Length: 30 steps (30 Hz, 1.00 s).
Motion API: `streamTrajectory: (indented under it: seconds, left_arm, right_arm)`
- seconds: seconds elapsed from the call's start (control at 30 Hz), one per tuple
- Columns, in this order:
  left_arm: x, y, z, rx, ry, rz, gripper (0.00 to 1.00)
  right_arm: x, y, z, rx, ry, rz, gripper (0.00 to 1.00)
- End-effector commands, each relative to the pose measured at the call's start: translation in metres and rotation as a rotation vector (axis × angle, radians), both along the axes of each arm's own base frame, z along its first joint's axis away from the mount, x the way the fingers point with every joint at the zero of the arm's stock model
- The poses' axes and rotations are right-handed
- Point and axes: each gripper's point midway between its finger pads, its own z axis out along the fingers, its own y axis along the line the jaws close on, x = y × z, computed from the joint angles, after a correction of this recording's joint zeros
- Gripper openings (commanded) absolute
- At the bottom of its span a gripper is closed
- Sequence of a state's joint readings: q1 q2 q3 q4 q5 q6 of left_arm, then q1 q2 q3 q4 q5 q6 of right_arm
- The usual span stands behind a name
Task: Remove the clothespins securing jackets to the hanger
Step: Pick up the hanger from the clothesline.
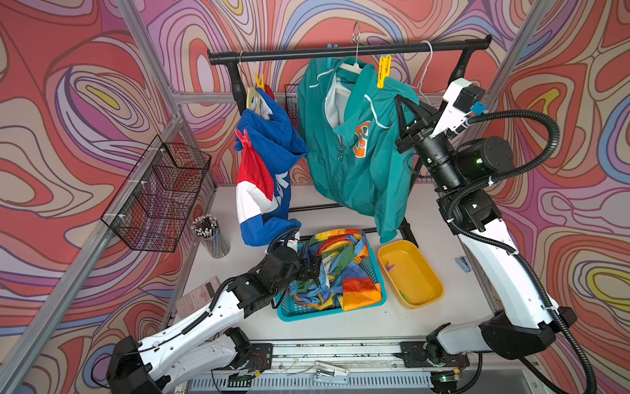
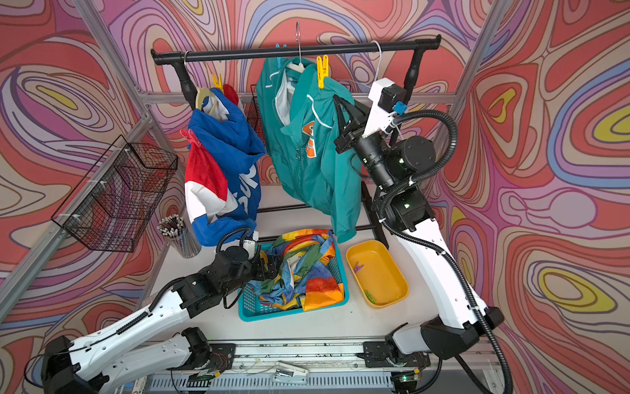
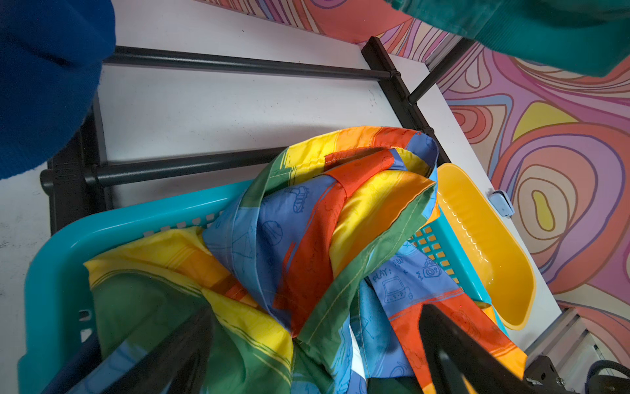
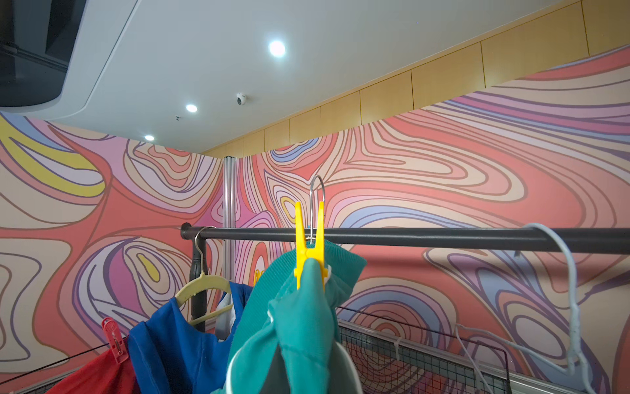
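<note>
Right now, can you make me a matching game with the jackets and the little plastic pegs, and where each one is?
Things:
1. rainbow patchwork jacket
2. teal zip jacket with the orange logo
3. small purple plastic clothespin
4. red plastic clothespin

Places:
A. lying in the yellow plastic tub
B. clipped to the blue jacket with red and white bands
C. crumpled in the teal plastic basket
D. hanging from the black rail

Pairs: 1-C, 2-D, 3-A, 4-B

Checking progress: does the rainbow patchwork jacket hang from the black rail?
No, the rainbow patchwork jacket lies crumpled in the teal plastic basket.
</note>
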<state>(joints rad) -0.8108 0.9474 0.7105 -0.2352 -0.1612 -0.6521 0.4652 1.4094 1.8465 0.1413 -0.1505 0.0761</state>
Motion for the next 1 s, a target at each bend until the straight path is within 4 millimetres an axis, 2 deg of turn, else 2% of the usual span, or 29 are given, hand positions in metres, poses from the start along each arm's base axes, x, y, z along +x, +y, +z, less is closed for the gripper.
streamTrajectory:
  seconds: [0.0,0.53,0.63,0.8,0.97]
  left_arm:
    - [0.001,0.001,0.01,-0.023,-0.016,0.015,0.97]
    - [-0.002,-0.003,0.016,-0.039,-0.018,-0.006,0.96]
    - [-0.006,-0.01,0.033,-0.054,-0.062,-0.035,0.95]
    - [-0.011,-0.022,0.075,-0.061,-0.159,-0.083,0.95]
    - [-0.012,-0.026,0.115,-0.087,-0.244,-0.111,0.94]
  right_arm:
    - [-0.038,-0.016,0.032,0.058,-0.123,0.012,0.0]
    - [-0.052,-0.018,-0.002,0.009,-0.049,0.037,0.0]
    - [-0.056,-0.019,-0.008,0.012,-0.03,0.052,0.0]
    - [-0.067,-0.024,-0.014,0.018,-0.026,0.059,0.0]
    - [-0.08,-0.031,-0.017,0.002,-0.017,0.051,0.0]
